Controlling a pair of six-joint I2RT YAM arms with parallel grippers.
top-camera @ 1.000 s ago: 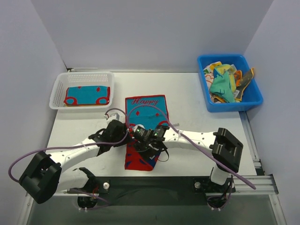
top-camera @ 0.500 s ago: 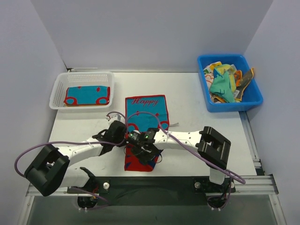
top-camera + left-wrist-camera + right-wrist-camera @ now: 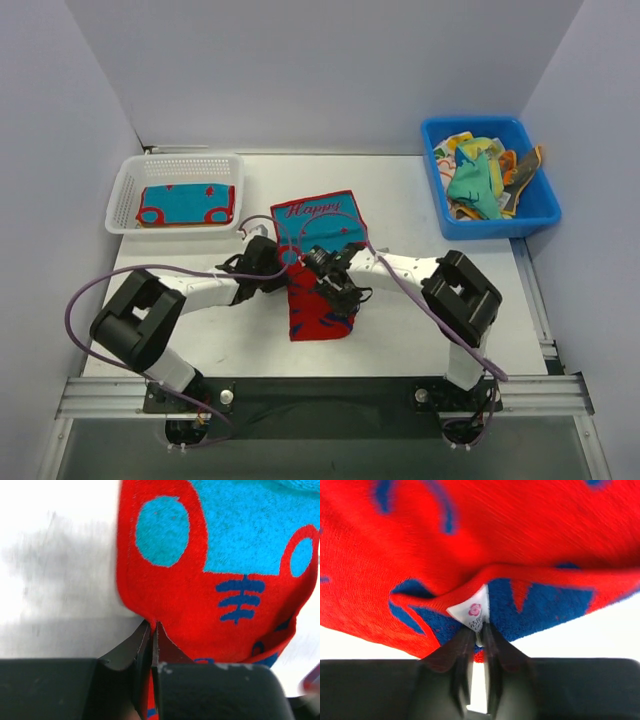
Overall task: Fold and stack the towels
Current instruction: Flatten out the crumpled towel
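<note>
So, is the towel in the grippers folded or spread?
Mid-fold: left gripper and right gripper pinch the towel by its side edges, mostly spread out; far end lies flat.

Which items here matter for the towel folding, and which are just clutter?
Job: red-and-teal "Happy" cloth towel, centre; folded teal-and-red cloth towel, far left; crumpled mixed-colour cloth towels, far right.
Lying about: white plastic mesh basket; blue plastic bin.

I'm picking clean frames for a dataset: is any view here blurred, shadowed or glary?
Top external: sharp, evenly lit, no glare on the table, only soft shadows. Left wrist: the red-and-blue towel is crisp, but the white table beside it looks smeared, with a grey shadow patch. Right wrist: the towel fills the view, its pile streaked near the top; the white label is in focus.
</note>
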